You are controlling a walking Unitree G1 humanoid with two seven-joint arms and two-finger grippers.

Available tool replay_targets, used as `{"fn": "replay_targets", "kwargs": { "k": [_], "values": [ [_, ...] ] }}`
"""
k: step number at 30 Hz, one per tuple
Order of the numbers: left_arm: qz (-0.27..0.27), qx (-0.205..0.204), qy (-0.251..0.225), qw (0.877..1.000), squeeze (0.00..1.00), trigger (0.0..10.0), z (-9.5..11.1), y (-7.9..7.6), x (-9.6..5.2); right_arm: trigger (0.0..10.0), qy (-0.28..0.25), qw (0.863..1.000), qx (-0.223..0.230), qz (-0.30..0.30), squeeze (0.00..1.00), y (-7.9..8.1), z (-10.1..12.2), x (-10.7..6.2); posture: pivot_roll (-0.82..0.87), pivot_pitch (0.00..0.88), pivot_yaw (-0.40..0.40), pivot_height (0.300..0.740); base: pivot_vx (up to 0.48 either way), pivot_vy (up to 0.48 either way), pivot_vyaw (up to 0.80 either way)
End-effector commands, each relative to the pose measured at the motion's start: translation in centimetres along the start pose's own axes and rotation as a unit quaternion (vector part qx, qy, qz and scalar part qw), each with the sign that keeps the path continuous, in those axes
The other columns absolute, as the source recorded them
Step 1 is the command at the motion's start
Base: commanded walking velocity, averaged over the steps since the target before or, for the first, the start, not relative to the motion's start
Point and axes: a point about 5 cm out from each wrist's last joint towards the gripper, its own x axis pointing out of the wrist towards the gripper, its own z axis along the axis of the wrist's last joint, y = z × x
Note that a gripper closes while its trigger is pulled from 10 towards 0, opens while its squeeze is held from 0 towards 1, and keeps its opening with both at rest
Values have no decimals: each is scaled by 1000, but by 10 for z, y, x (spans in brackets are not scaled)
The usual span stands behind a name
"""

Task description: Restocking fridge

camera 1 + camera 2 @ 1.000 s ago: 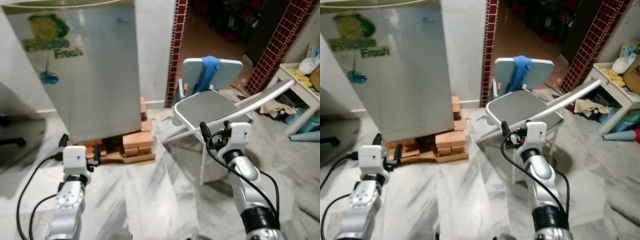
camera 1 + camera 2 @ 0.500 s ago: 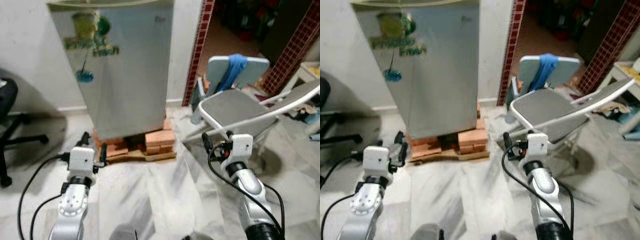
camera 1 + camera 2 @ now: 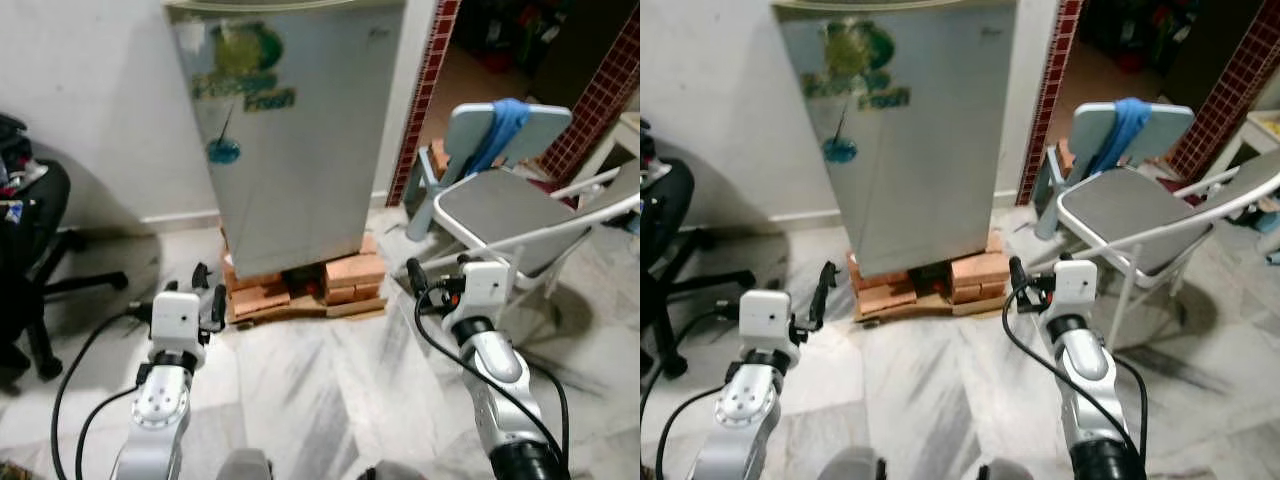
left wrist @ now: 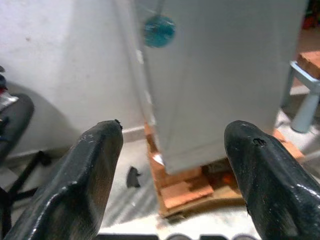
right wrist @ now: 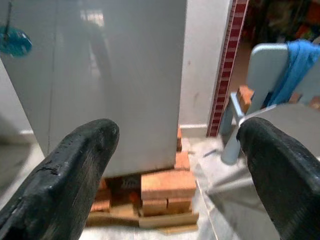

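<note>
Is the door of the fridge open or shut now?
Shut. The fridge shows its flat grey door flush with the body, no gap, nothing of the inside visible.

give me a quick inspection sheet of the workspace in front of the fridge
surface: pale marble floor, bare in front of the robot
job's things: silver fridge, door shut, raised on bricks over a board
clutter: folding chair and light-blue plastic chair with blue cloth to the right; black office chair to the left
grippers: left gripper open, empty; right gripper open, empty; both face the fridge
cables: black cables looped along both arms
surroundings: white wall, red-tiled doorway
</note>
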Motion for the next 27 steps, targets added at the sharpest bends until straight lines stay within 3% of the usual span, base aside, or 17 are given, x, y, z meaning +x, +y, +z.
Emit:
{"fn": "replay_targets", "kwargs": {
  "k": [1, 8, 20, 27],
  "values": [
    [12, 4, 2, 1000, 0, 10000, 0, 9, 1, 10000, -7, 1000, 1, 11, 0, 9, 3, 5, 103, 0, -6, 740, 0, 480, -800],
    [6, 14, -12, 1000, 0, 10000, 3, 11, 2, 10000, -5, 1000, -1, 13, 0, 10, 2, 4, 108, 0, -9, 740, 0, 387, -717],
    [10, 17, -1, 1000, 0, 10000, -2, 9, -3, 10000, -6, 999, -5, 31, 0, 17, 3, 10, 145, 0, -27, 740, 0, 0, 0],
    [20, 25, -14, 999, 0, 10000, 7, 5, -2, 10000, -5, 998, -10, 55, 0, 20, 7, 16, 195, 27, -77, 740, 0, 0, 0]
  ]
}}
